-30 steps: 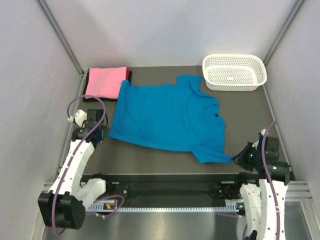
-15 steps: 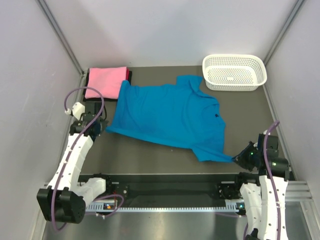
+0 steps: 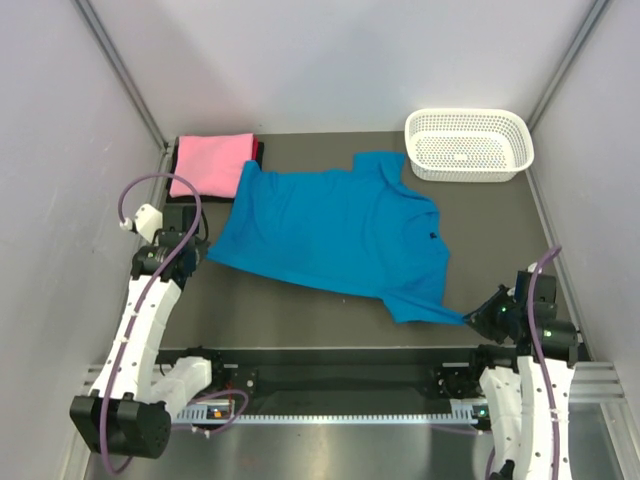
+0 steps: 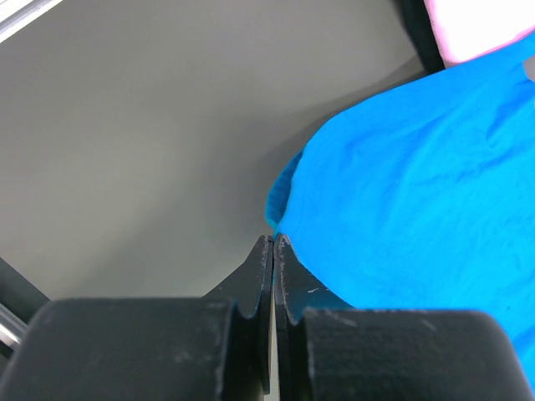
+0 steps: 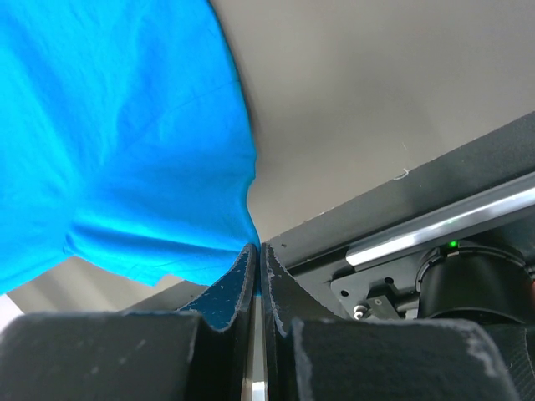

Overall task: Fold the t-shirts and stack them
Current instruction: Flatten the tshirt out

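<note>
T-shirt (image 3: 335,235), blue, spread flat across the middle of the grey worktop (image 3: 300,305). My left jaws are pinched together on its left corner, my right jaws on its near right corner. A folded pink t-shirt (image 3: 210,165) lies far left, a white basket (image 3: 468,143) far right.

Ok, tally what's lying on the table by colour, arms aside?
blue t-shirt: 1
pink folded t-shirt: 1
white basket: 1
Total: 3, not counting a dark layer that edges out under the pink one and is too hidden to name.
</note>
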You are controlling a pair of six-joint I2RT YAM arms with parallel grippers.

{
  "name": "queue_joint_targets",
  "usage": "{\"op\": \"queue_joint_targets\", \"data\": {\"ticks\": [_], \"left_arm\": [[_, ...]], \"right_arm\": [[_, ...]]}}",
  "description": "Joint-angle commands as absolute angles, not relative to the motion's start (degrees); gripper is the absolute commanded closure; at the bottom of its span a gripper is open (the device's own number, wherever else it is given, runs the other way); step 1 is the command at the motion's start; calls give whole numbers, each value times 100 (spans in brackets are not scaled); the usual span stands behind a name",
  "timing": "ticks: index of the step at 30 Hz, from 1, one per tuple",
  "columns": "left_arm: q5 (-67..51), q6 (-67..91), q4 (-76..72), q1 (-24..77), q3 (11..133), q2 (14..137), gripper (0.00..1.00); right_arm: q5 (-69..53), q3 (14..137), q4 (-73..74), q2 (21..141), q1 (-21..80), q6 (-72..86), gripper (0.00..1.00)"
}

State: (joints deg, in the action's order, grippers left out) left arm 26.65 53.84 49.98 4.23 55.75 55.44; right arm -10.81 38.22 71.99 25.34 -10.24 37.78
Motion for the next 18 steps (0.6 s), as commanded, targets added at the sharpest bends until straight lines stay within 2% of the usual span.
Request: {"op": "queue_joint_targets", "data": {"ticks": [1,8,12,18], "left_arm": [[2962,5274,4984,422,5757,5528,100],[2892,5309,4939,422,5774,5634,100],[2944,5265,4931,422,5801,5625,100],[3120,5221,4983,422,5836,5458,100]], "right_arm": [[-1028,3797,6935,2373,-1002,3779,100],[-1907,3463,6478,2277,-993,3744,100],[-1645,3699,6644,2311,-993,3674,100],[-775,4894,7548,2663,-1002,3560,100]]}}
